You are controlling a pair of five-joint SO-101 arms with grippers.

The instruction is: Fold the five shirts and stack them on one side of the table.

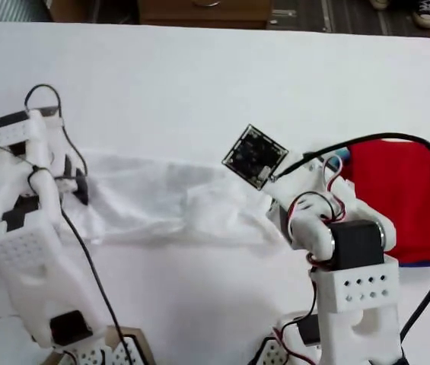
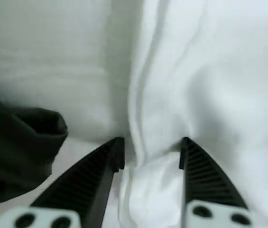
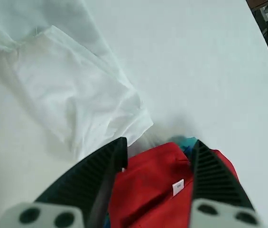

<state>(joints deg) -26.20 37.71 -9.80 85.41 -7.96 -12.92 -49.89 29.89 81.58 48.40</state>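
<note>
A white shirt [image 1: 161, 198] lies crumpled and stretched across the middle of the white table [image 1: 199, 84]. My left gripper [image 2: 152, 156] is open at the shirt's left end, its fingers astride a raised fold of the white shirt [image 2: 195, 85]. In the high view that gripper [image 1: 78, 186] sits at the cloth's edge. A folded red shirt [image 1: 401, 194] lies at the right, with a blue edge [image 1: 420, 264] showing beneath it. My right gripper [image 3: 157, 156] hangs open just over the red shirt [image 3: 148, 190], near its white tag [image 3: 178, 186], with nothing between its fingers.
A dark cloth [image 2: 15, 147] lies beside my left gripper. A teal bit of cloth [image 3: 187, 141] peeks from under the red shirt. The white shirt's loose end [image 3: 77, 95] reaches close to the red pile. A wooden cabinet [image 1: 203, 11] stands beyond the table's far edge.
</note>
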